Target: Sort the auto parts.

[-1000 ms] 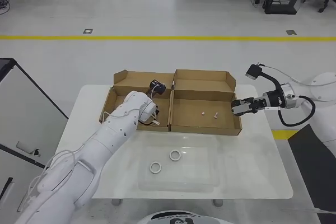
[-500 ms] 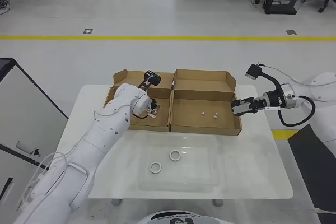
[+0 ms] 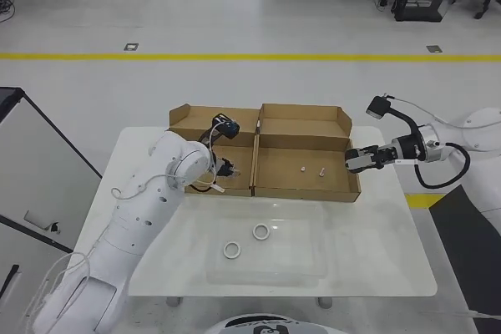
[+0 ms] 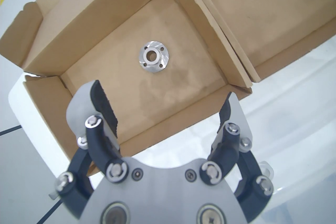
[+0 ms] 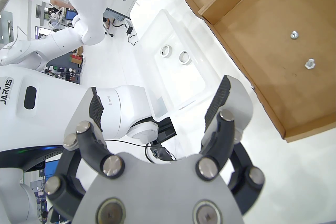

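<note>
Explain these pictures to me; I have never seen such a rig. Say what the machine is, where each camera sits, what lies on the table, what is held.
It is a two-armed robot sorting auto parts at a white table. One picture looks down from above the arms; the other two come from cameras on each wrist. Two cardboard boxes stand side by side: the left box holds a metal flange, the right box two bolts. Two white rings lie in a clear tray. The left gripper and right gripper are both open and hold nothing.
</note>
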Robot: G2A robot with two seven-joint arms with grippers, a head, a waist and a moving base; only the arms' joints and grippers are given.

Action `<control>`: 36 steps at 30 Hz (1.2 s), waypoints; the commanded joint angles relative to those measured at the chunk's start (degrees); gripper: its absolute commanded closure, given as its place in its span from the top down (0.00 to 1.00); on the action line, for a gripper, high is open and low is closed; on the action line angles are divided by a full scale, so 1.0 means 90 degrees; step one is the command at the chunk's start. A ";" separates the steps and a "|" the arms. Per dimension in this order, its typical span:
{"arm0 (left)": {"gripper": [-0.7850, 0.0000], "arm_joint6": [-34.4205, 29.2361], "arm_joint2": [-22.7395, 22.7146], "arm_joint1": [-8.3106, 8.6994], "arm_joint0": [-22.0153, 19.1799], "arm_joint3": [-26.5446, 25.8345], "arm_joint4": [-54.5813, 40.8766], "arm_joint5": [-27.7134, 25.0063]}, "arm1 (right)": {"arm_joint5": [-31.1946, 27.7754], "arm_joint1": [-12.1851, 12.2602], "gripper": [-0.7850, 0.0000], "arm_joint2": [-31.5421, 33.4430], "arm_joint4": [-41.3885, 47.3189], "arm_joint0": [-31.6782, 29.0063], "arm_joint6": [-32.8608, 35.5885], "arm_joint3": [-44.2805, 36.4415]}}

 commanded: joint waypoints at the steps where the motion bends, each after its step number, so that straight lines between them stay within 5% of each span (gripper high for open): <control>1: 1.00 -0.0132 -0.0017 0.0013 0.0081 -0.0169 -0.0133 -0.0028 | 0.0000 0.0000 1.00 0.0000 0.0000 0.0000 0.0000 0.0000; 16: 1.00 -0.0687 -0.0069 0.0112 0.0323 -0.1184 -0.1055 -0.0592 | 0.0000 0.0000 1.00 0.0000 0.0000 0.0000 0.0000 0.0000; 36: 1.00 -0.0844 -0.0081 0.0147 0.0384 -0.1293 -0.1259 -0.0483 | 0.0000 0.0000 1.00 0.0000 0.0000 0.0000 0.0000 0.0000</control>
